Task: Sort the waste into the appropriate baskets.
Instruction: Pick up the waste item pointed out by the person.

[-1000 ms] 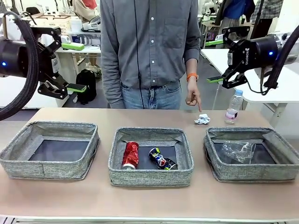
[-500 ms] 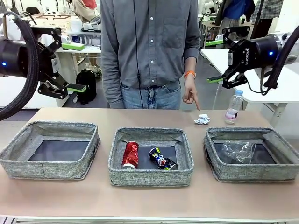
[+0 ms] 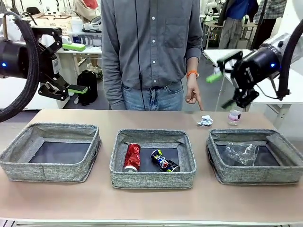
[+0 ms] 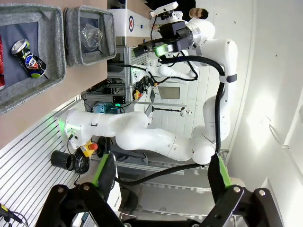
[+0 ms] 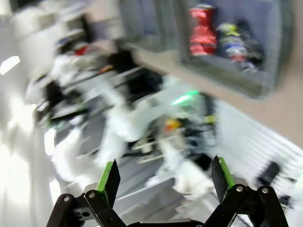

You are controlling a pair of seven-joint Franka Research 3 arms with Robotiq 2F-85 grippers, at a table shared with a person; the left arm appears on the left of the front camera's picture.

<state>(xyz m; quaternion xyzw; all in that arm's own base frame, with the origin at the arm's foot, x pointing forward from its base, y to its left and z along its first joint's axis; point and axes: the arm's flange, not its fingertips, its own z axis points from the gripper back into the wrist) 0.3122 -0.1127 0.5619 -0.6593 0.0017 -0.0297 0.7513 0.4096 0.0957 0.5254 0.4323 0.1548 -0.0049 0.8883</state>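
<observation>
Worktop, far side: water bottle stands upright just below the right tool, jaws apart, paper wad beside it under a person's pointing hand; left tool, also apart, well off.

The right gripper is blurred in the front view and covers the top of the water bottle — just the bottle's base shows, at the gripper's 5 o'clock. The right basket is cut by the picture's 3 o'clock edge. The right wrist view is blurred throughout: the red can and dark can, at 1 o'clock, are smudges. In the left wrist view the middle basket runs off the 9 o'clock edge.
</observation>
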